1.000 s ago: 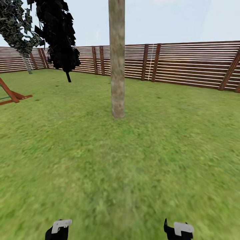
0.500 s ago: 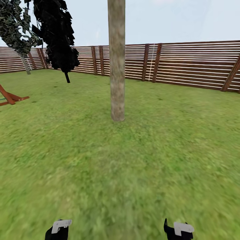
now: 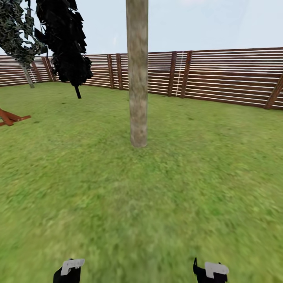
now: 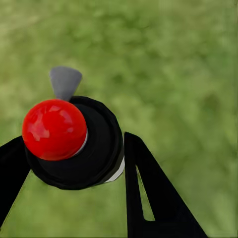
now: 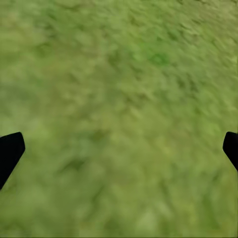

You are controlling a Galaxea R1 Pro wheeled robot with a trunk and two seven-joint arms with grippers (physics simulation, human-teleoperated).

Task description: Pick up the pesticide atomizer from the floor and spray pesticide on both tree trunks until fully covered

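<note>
One thick tree trunk [image 3: 138, 74] of mottled grey-brown bark rises straight and branchless from the lawn [image 3: 196, 177] in the head view, ahead of the robot near the middle of the garden, with the brown slatted fence [image 3: 232, 74] behind it, a black thin-stemmed tree [image 3: 67, 43] and a greyer one [image 3: 17, 31] toward the left, and an orange-brown wooden frame [image 3: 10, 117] at the left edge. In the left wrist view the left hand [image 4: 74, 148] grips the pesticide atomizer [image 4: 74, 141], a black round body with a glossy red knob and a grey tab, above blurred grass. In the right wrist view the right hand [image 5: 119, 148] hangs with its fingertips [image 5: 10, 151] spread wide over grass, holding nothing.
</note>
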